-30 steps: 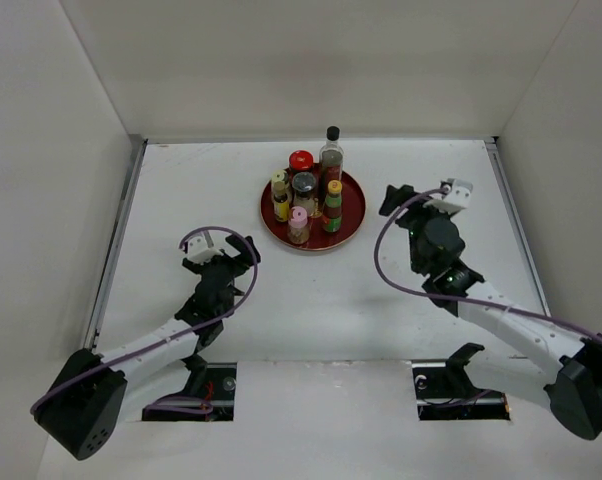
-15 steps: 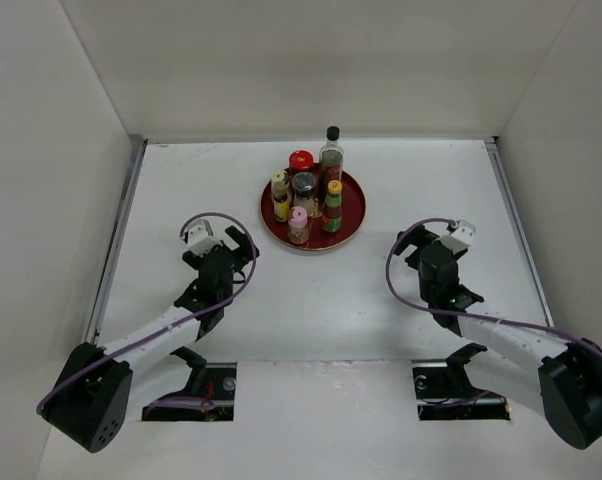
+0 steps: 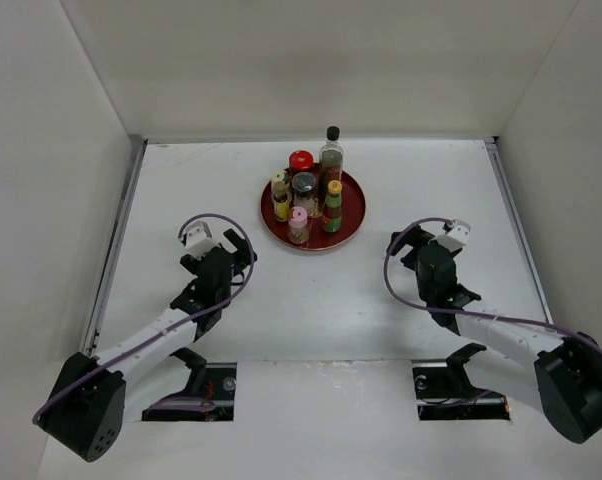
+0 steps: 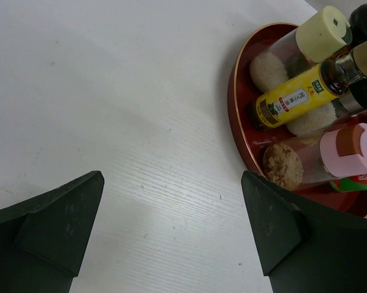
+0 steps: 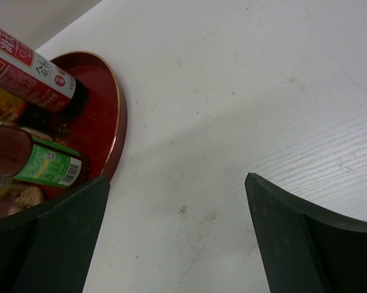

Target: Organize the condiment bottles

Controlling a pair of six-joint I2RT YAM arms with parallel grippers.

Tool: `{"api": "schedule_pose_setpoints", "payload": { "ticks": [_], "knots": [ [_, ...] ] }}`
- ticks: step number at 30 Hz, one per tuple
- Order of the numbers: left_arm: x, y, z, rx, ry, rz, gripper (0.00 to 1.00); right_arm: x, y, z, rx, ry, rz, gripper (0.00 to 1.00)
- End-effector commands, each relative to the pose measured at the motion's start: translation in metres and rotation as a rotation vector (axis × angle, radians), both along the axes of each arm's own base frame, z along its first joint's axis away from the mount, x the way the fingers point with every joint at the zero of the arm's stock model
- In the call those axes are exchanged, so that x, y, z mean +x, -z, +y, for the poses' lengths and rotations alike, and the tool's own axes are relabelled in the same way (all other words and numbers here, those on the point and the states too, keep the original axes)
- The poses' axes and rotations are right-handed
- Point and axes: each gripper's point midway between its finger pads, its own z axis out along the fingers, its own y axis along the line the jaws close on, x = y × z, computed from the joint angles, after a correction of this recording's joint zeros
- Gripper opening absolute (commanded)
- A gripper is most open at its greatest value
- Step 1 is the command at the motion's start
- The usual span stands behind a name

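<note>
Several condiment bottles stand grouped on a round dark-red plate (image 3: 357, 215) at the table's back centre. They include a tall clear black-capped bottle (image 3: 331, 150), a red-capped jar (image 3: 300, 160), a grey-capped jar (image 3: 304, 185), a pink-capped shaker (image 3: 298, 222) and two yellow-capped bottles (image 3: 333, 205). My left gripper (image 3: 238, 248) is open and empty, low over the table left of the plate. My right gripper (image 3: 402, 247) is open and empty to the plate's right. The left wrist view shows the pink-capped shaker (image 4: 354, 143) and the plate's rim (image 4: 237, 104) beside my open gripper (image 4: 171, 226). The right wrist view shows a green-labelled bottle (image 5: 46, 162) and my open gripper (image 5: 177, 232).
White walls enclose the table on the left, right and back. A metal strip (image 3: 116, 240) runs along the left edge. Two cut-outs with cables (image 3: 206, 388) lie at the near edge by the arm bases.
My right gripper has drawn back from beside the plate toward the near side and lowered. My left gripper has stayed nearly in place. The bottles have not moved.
</note>
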Motion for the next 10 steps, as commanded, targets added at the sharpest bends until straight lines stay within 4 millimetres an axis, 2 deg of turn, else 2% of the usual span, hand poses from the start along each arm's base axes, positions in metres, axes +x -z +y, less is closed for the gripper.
{"api": "schedule_pose_setpoints", "payload": {
  "ticks": [1,10],
  "knots": [
    [0.0042,-0.0106,-0.0042,-0.029,0.0,-0.032,1.0,0.0099,-0.0216,0.0064,0.059,-0.009,-0.067,1.0],
    [0.0072,-0.0011,-0.0085,-0.009,0.009,-0.001,1.0,0.0133,-0.0178,0.0102,0.053,-0.025,-0.051,1.0]
  ]
}}
